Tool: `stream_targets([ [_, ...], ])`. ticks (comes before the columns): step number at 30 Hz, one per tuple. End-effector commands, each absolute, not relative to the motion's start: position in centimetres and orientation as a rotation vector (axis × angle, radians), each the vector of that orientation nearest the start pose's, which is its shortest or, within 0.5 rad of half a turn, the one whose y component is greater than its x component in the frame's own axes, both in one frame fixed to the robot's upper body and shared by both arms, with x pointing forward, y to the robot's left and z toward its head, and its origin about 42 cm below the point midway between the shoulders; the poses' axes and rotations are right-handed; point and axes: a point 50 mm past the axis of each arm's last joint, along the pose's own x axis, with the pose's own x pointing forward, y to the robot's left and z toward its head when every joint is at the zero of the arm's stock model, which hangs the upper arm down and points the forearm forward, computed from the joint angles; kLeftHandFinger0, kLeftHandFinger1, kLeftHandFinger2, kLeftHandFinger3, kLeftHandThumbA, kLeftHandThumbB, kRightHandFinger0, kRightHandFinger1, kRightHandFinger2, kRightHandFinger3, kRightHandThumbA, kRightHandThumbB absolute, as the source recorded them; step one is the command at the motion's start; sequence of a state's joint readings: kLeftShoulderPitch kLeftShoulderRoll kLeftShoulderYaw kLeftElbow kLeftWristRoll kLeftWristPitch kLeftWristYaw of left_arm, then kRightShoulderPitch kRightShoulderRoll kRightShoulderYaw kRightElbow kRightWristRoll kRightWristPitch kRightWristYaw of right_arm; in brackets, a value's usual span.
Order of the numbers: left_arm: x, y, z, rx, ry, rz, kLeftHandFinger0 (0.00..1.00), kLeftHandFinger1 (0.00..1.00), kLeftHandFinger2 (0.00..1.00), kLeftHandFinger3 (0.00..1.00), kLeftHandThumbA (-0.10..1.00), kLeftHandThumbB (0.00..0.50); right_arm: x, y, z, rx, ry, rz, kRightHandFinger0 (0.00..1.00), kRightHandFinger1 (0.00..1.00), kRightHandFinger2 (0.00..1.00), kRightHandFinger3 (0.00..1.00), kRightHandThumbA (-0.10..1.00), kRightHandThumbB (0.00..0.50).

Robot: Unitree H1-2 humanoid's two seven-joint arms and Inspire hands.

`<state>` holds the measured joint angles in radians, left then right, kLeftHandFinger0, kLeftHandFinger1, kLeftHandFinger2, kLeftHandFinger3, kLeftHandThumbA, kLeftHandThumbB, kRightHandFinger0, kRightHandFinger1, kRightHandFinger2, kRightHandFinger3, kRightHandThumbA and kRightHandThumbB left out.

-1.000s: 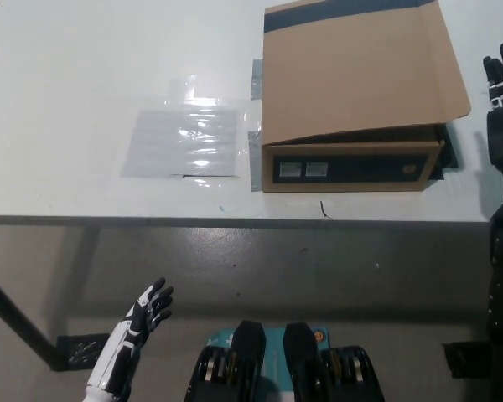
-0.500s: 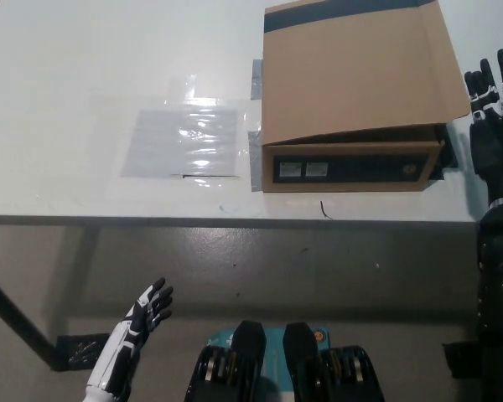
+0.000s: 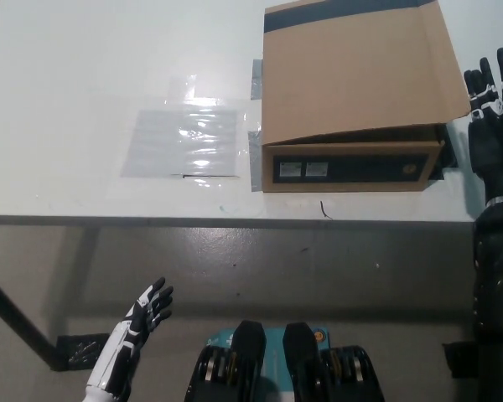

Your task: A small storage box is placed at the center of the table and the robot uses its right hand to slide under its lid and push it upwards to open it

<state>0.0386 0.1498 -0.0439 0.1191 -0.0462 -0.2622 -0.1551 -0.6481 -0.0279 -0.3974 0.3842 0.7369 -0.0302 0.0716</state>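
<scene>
Your right hand [image 3: 492, 92] hovers with fingers spread, empty, just right of the cardboard box [image 3: 352, 100]; its lid [image 3: 360, 71] is slightly raised. Left hand [image 3: 147, 310] rests low, fingers apart.

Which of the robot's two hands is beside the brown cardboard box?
The black right hand, raised next to the brown cardboard box. The white left hand hangs below the table's edge.

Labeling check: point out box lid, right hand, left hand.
box lid [image 3: 360, 71], head view, middle of the cardboard flap.
right hand [image 3: 493, 105], head view, black palm.
left hand [image 3: 147, 311], head view, palm.
</scene>
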Motion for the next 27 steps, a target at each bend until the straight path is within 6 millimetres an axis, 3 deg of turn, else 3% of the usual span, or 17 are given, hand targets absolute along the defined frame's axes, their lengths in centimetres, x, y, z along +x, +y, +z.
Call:
stream_targets([
  [1,26.8,24.7,8.3,0.117,-0.152,-0.211,1.00,1.00,1.00,1.00,1.00,0.301,47.7,-25.4,26.2,0.830,-0.468,-0.013,1.00,1.00,1.00,1.00,1.00,0.330],
  [16,27.0,24.7,8.4,0.123,-0.155,-0.218,1.00,1.00,1.00,1.00,1.00,0.293,48.0,-24.6,25.3,0.877,-0.446,-0.014,1.00,1.00,1.00,1.00,1.00,0.310],
  [21,27.0,24.7,8.4,0.124,-0.167,-0.223,1.00,1.00,1.00,1.00,1.00,0.268,48.0,-23.6,24.6,0.879,-0.421,-0.013,1.00,1.00,1.00,1.00,1.00,0.319],
  [27,26.9,24.7,8.5,0.131,-0.165,-0.214,1.00,1.00,1.00,1.00,1.00,0.291,47.7,-22.1,24.0,0.907,-0.395,0.003,1.00,1.00,1.00,1.00,1.00,0.326],
])
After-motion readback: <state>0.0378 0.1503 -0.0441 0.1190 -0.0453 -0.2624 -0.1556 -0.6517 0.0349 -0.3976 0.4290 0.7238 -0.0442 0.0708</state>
